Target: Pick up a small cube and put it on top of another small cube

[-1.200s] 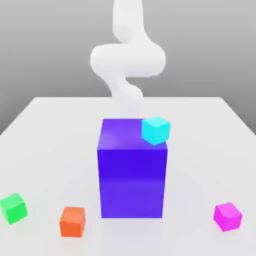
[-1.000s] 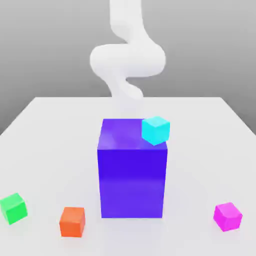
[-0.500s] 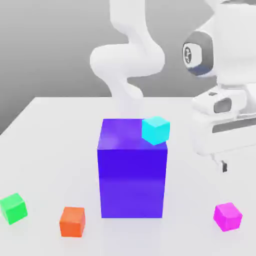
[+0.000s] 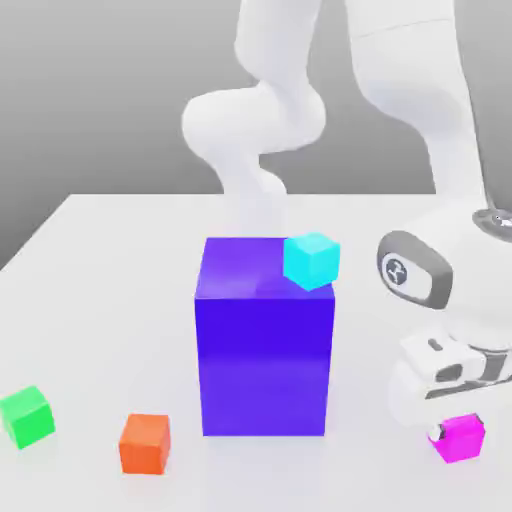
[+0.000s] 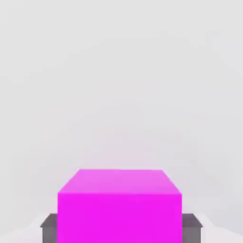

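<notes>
The small magenta-pink cube [image 4: 462,438] rests on the white table at the front of the exterior view's right. My gripper [image 4: 455,436] has come down over it, with the white hand just above. In the hand view the magenta cube [image 5: 119,209] sits between two grey fingers [image 5: 49,228], which lie flush against its opposite sides with no gap. The cyan cube [image 4: 311,260] sits on the right top corner of the big blue-violet block [image 4: 264,345]. An orange cube [image 4: 145,443] lies at the front left of the block.
A green cube [image 4: 26,416] lies at the table's front left. The tall blue-violet block stands mid-table, left of my hand. The arm's links rise behind and above the block. Bare white table [image 4: 110,270] stretches on the left side.
The arm swung in from the right and dropped fast; the hand went from hovering well above the magenta cube to sitting around it. No cube has moved.
</notes>
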Available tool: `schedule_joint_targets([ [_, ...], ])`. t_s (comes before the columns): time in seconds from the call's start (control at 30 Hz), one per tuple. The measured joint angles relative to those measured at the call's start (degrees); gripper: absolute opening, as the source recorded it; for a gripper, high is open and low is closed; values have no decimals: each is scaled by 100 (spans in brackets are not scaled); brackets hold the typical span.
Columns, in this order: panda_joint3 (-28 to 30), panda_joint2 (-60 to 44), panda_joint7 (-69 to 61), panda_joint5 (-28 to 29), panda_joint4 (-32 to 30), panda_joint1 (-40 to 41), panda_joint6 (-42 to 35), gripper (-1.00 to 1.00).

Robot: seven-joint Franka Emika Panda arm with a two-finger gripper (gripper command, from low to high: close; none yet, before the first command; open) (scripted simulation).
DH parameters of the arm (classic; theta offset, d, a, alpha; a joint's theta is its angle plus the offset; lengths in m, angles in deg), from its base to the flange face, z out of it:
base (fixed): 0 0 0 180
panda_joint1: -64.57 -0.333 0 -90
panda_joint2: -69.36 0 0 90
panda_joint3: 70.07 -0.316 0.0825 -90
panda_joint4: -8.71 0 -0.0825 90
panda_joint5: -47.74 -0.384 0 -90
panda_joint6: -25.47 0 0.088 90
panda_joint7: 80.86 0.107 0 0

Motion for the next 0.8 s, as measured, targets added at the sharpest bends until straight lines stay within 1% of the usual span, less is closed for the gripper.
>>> schedule_joint_targets([
  [0.07,15,-44,14,18,8,-13,32,-100],
  [0.2,-179,646,-170,-222,-138,128,-510,-100],
  [0.27,-170,839,-382,-343,-52,302,-832,-100],
  [0.57,828,1046,-1844,-754,332,1990,-1518,-100],
  [0.8,1715,1365,-2758,-1056,149,3133,-1617,-100],
])
